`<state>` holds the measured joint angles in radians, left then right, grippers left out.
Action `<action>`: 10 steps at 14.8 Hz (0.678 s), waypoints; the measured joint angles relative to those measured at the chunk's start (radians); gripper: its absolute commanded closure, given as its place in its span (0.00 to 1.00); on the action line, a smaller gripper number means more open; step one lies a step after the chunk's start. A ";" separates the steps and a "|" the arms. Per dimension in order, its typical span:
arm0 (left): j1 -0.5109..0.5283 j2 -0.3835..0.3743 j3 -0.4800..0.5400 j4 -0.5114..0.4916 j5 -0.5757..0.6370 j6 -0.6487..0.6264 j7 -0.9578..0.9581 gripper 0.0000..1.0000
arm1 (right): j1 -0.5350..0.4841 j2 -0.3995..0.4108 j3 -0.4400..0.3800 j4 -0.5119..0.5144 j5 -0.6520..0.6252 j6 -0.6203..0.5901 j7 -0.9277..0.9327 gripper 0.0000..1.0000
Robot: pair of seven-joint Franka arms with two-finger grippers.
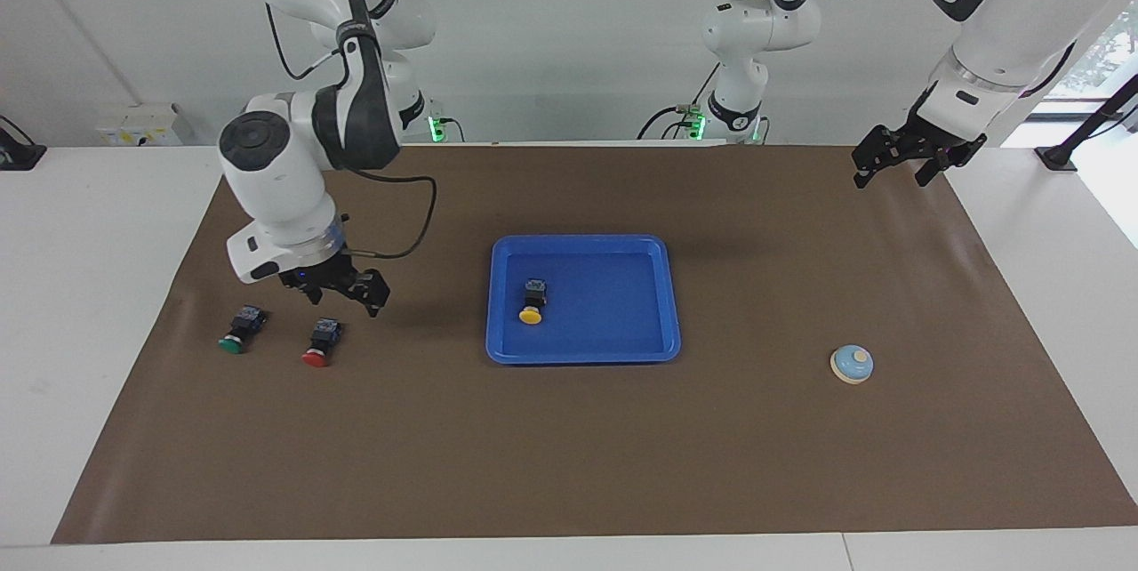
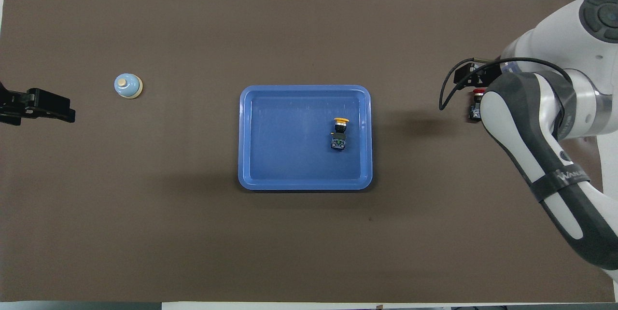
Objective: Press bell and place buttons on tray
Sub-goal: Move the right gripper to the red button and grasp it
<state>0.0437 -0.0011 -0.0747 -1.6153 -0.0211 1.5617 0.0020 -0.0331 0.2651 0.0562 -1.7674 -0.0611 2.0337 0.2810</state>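
The blue tray lies mid-table and holds the yellow button on its side. The red button and green button lie on the mat toward the right arm's end; the overhead view hides the green one under the arm. My right gripper hangs open and empty just over the red button, apart from it. The light blue bell sits toward the left arm's end. My left gripper waits raised and open at that end.
A brown mat covers most of the white table. A small white box sits at the table's edge near the right arm's base. The right arm's cable loops beside its wrist.
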 measured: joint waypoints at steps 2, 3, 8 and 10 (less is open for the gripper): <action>0.000 0.000 0.000 0.000 0.000 0.000 0.000 0.00 | -0.045 -0.001 0.000 -0.067 0.000 0.074 -0.056 0.00; 0.000 0.000 0.000 0.000 0.000 0.000 0.000 0.00 | -0.063 -0.001 0.000 -0.104 0.000 0.118 -0.076 0.00; 0.000 0.000 0.000 0.000 0.000 0.000 0.000 0.00 | -0.082 0.017 0.001 -0.229 0.000 0.303 -0.094 0.01; 0.000 0.000 0.000 0.000 0.000 0.000 0.000 0.00 | -0.088 0.037 0.001 -0.251 0.000 0.355 -0.094 0.11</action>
<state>0.0437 -0.0011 -0.0747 -1.6153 -0.0211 1.5617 0.0020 -0.1214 0.3025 0.0567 -2.0180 -0.0615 2.3887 0.1871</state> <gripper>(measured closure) 0.000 0.004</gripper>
